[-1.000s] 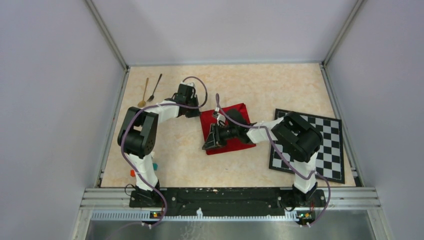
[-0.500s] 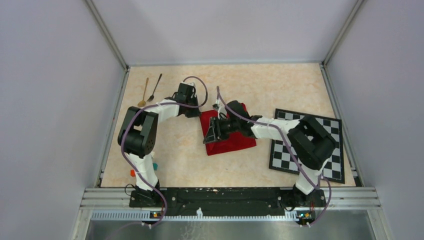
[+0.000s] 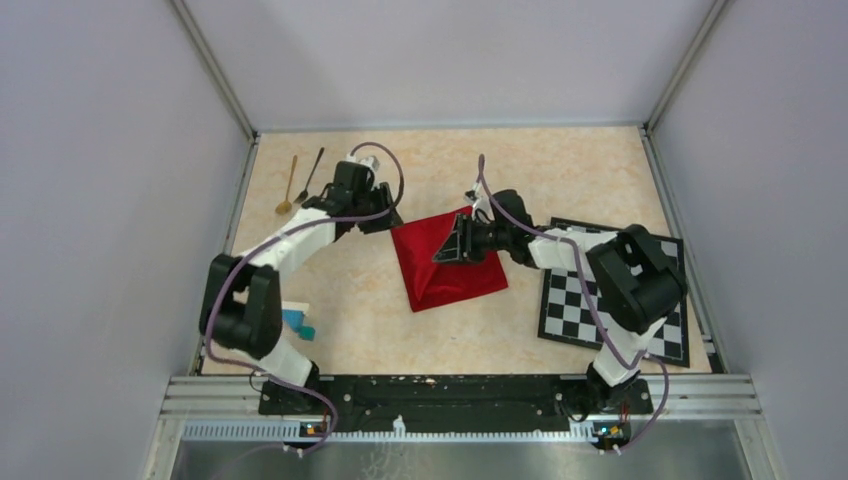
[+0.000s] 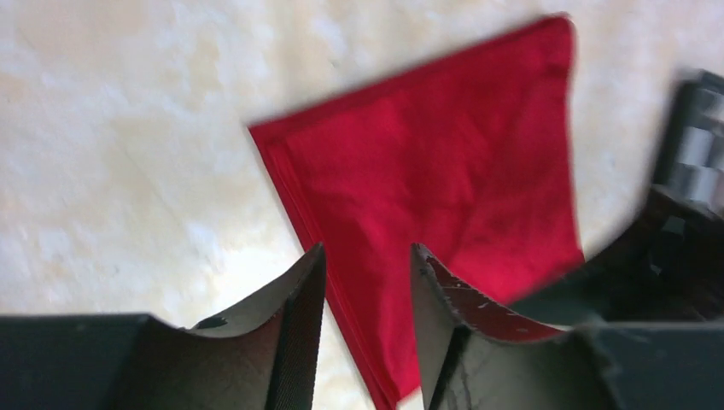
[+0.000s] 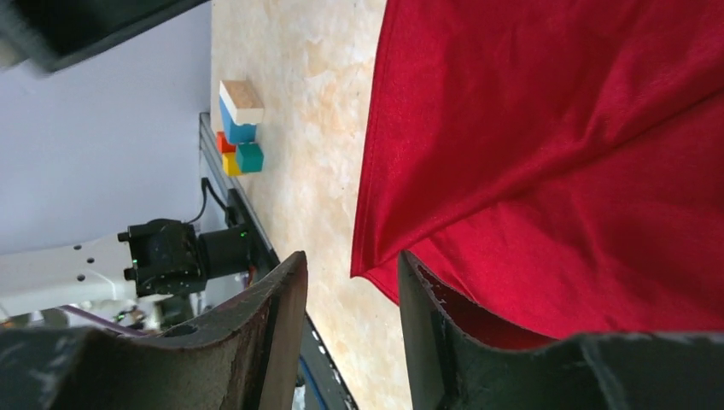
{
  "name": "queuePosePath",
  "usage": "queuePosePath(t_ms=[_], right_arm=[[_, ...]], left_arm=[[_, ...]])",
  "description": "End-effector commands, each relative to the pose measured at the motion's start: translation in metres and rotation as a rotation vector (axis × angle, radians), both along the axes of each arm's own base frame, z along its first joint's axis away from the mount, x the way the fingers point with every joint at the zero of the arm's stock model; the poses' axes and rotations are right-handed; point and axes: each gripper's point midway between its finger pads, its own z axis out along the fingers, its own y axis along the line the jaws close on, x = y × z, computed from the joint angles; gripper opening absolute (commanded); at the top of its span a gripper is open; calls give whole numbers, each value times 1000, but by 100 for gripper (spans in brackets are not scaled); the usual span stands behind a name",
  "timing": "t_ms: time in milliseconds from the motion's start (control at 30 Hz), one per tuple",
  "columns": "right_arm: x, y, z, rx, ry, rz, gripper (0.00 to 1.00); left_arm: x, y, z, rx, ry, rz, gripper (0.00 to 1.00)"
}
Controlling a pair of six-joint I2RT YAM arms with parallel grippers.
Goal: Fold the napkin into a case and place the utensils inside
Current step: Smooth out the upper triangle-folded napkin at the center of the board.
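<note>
Pale lilac walls (image 3: 450,60) enclose a beige, marble-patterned table (image 3: 560,170). Napkin (image 3: 447,262): soft, bright red cloth at the table's centre, doubled over, with stacked hems showing along one edge and shallow creases across the top layer. It is not yet a pouch. Gold spoon (image 3: 288,185) and black fork (image 3: 310,175): thin, lying side by side on bare table at the far left, well apart from the cloth and outside it. Left hand (image 4: 367,252): fingers apart above the napkin's edge, gripping nothing. Right hand (image 5: 350,256): fingers apart, a cloth corner showing in the gap. Chequered mat (image 3: 670,320): flat, black-and-white, on the right. Small coloured blocks (image 5: 239,128): clustered near the left arm's base.
</note>
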Motion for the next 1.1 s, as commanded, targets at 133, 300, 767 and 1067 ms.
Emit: queuePosePath(t_ms=[133, 300, 767, 1067], right_arm=[[-10, 29, -2, 175, 75, 46, 64], [-7, 32, -5, 207, 101, 5, 81], [-15, 51, -14, 248, 136, -12, 79], [-11, 50, -35, 211, 139, -9, 77]], left_arm=[[-116, -47, 12, -451, 93, -189, 10], [-144, -55, 4, -472, 79, -215, 1], [-157, -71, -33, -439, 143, -221, 0], [-173, -56, -76, -349, 257, -118, 0]])
